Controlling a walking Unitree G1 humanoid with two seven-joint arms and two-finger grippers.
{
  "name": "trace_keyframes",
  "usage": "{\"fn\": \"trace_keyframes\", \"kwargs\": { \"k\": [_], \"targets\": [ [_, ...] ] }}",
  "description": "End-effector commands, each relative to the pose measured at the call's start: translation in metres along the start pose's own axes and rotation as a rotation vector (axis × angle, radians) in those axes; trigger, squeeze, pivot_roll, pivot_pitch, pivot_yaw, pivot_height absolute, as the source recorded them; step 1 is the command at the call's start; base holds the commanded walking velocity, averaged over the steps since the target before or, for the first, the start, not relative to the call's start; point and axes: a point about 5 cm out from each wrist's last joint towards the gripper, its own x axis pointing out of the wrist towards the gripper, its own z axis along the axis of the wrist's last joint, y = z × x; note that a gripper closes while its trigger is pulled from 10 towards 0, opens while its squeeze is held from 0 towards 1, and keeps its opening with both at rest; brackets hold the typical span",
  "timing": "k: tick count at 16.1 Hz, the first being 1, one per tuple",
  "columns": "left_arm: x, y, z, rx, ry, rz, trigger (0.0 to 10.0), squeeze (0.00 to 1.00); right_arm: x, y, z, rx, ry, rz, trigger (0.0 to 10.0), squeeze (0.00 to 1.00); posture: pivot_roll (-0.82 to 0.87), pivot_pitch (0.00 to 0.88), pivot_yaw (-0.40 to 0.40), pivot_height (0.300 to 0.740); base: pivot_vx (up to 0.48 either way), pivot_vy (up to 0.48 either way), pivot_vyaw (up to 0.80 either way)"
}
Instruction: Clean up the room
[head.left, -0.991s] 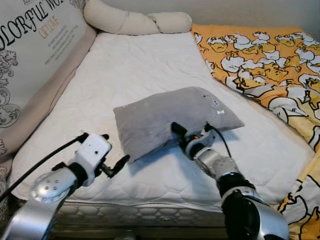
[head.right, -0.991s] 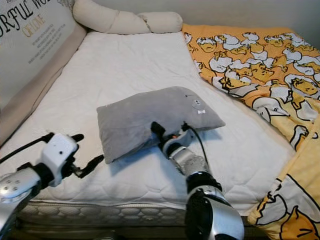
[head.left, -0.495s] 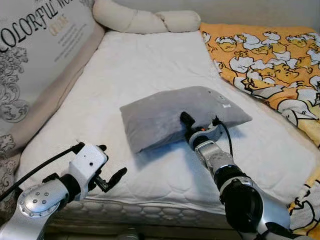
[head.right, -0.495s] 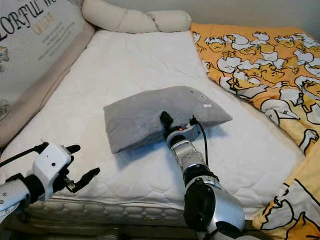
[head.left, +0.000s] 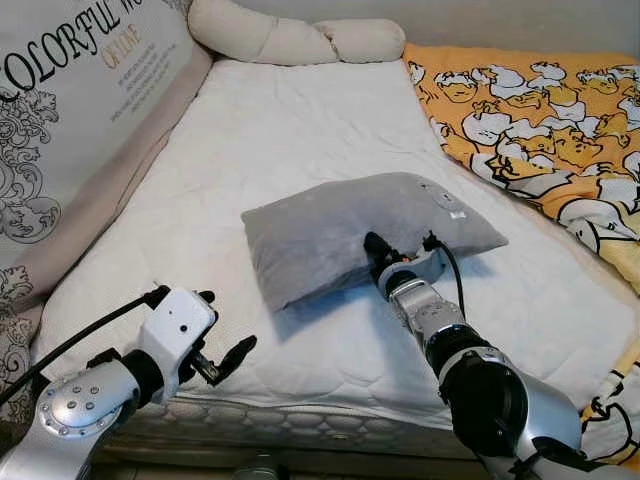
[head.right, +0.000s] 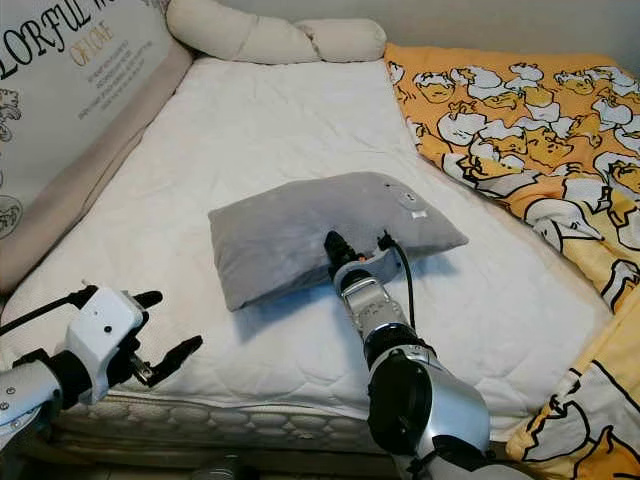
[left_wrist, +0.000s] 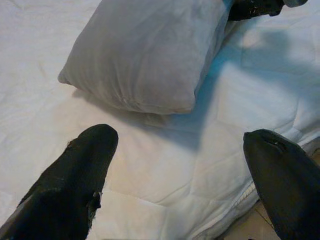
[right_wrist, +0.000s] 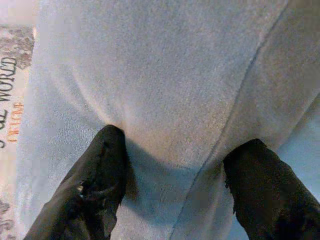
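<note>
A grey pillow (head.left: 330, 225) lies slanted in the middle of the white mattress (head.left: 290, 120). My right gripper (head.left: 400, 252) is pushed against the pillow's near edge. In the right wrist view its two black fingers (right_wrist: 100, 170) stand wide apart, dug into the grey pillow (right_wrist: 165, 65) fabric, so the gripper (right_wrist: 182, 150) is open around a fold. My left gripper (head.left: 225, 325) hovers open over the mattress's front left edge, a short way from the pillow's near left corner (left_wrist: 145, 50). Nothing sits between the left fingertips (left_wrist: 90, 150).
A cream bolster (head.left: 300, 40) lies along the far end of the bed. An orange blanket with a duck print (head.left: 540, 110) covers the right side and hangs off it. A large printed cushion (head.left: 70, 110) leans along the left side. The mattress's front edge (head.left: 300, 420) is just below my arms.
The whole view has shifted a little. The right gripper stays pressed into the pillow's near edge. The left gripper hovers at about the same place as one second ago.
</note>
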Motion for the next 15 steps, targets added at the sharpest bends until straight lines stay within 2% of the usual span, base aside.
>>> {"fn": "trace_keyframes", "kwargs": {
  "k": [1,7,12,15],
  "targets": [
    [-0.001,-0.001,0.002,-0.004,-0.004,-0.009,10.0,0.0,0.001,0.002,0.008,-0.033,-0.023,-0.016,0.0,0.0,0.21,0.0,0.0,0.74,0.0,0.0,0.0],
    [-0.005,0.001,-0.003,-0.021,0.017,-0.12,10.0,0.0,0.001,0.001,0.01,-0.056,-0.01,-0.028,0.0,0.0,0.2,0.0,-0.01,0.74,0.0,0.0,0.0],
    [0.0,0.014,-0.005,-0.034,-0.003,-0.07,10.0,0.0,0.001,0.001,0.021,-0.076,-0.022,-0.045,0.0,0.0,0.19,0.0,-0.024,0.74,0.0,0.0,0.0],
    [0.005,0.016,-0.003,-0.03,-0.021,-0.067,10.0,0.0,0.001,-0.001,0.023,-0.064,-0.018,-0.067,0.0,0.0,0.19,0.0,-0.027,0.74,0.0,0.0,0.0]
  ]
}}
